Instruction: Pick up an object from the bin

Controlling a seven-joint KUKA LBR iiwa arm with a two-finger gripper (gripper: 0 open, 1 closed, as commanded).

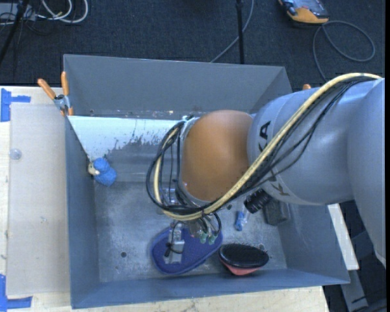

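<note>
- Here we find the pincer (pixel 175 244) low in the near part of the grey bin (pixel 78 239), directly over a flat blue oval piece (pixel 190 260) that lies on the bin floor close to the front wall.
- We cannot tell how far the pincer is open, nor whether it has hold of anything; the orange cover (pixel 214 151) and cables hide much of it.
- We judge the blue oval piece light and thin, possibly flexible; lying flat, it offers little height to grip.
- We recommend taking it across its rim or narrow width, not on the flat face.
- A black and red object (pixel 244 257) lies just beside it; a small blue toy (pixel 104 172) sits well apart.
</note>
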